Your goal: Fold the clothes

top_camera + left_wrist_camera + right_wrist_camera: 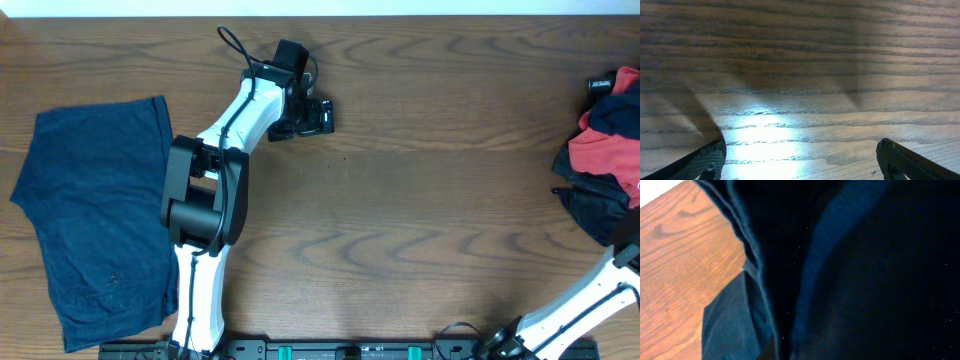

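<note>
One navy garment (95,220) lies flattened in a rough rectangle at the left of the worktop (420,230) and looks already folded. A heap of clothes (605,160), red and dark, sits unsorted at the right edge, so most of the job seems left. The left fingers (318,116) hover over bare wood at the far middle, spread wide, holding and touching nothing. Dark blue cloth (865,270) fills the right wrist view. The right fingers are hidden, so I cannot tell whether they are apart or clamped.
</note>
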`<move>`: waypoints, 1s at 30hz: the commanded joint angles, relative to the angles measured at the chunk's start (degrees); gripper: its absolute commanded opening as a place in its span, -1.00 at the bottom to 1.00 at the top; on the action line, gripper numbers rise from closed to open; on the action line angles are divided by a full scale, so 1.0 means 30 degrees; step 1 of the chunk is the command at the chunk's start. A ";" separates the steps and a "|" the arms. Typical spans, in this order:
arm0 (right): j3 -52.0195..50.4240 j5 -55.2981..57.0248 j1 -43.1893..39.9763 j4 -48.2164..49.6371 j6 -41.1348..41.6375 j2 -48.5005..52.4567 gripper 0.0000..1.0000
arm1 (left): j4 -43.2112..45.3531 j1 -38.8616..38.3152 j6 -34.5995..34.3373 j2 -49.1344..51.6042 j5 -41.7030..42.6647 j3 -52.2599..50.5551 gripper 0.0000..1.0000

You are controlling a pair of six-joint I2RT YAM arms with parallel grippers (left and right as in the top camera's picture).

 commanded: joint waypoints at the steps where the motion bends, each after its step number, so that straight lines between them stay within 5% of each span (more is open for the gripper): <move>1: 0.0051 -0.1880 -0.0495 -0.0277 -0.0510 0.1173 -0.98 | -0.0299 -0.0044 -0.0495 0.0721 -0.0029 -0.0889 0.96; 24: 0.0058 -0.0903 -0.0845 -0.0197 0.0823 0.2047 -0.92 | -0.0291 -0.0175 -0.0685 0.0721 0.1362 -0.0889 0.96; 25: 0.0058 -0.0845 -0.0954 -0.0204 0.0882 0.2047 -0.73 | -0.0291 -0.0175 -0.0685 0.0721 0.1362 -0.0889 0.96; 26: 0.0058 -0.0845 -0.1049 -0.0204 0.0984 0.2047 -0.11 | -0.0291 -0.0175 -0.0685 0.0721 0.1362 -0.0889 0.96; 27: 0.0058 -0.0852 -0.1188 -0.0197 0.1122 0.2047 0.75 | -0.0291 -0.0175 -0.0685 0.0721 0.1355 -0.0889 0.96; 28: 0.0058 -0.0852 -0.1282 -0.0204 0.1173 0.2047 0.98 | -0.0284 -0.0175 -0.0685 0.0721 0.1355 -0.0889 0.96; 30: 0.0058 -0.0933 -0.1486 -0.0262 0.1180 0.2047 0.98 | -0.0277 -0.0175 -0.0685 0.0721 0.1355 -0.0889 0.96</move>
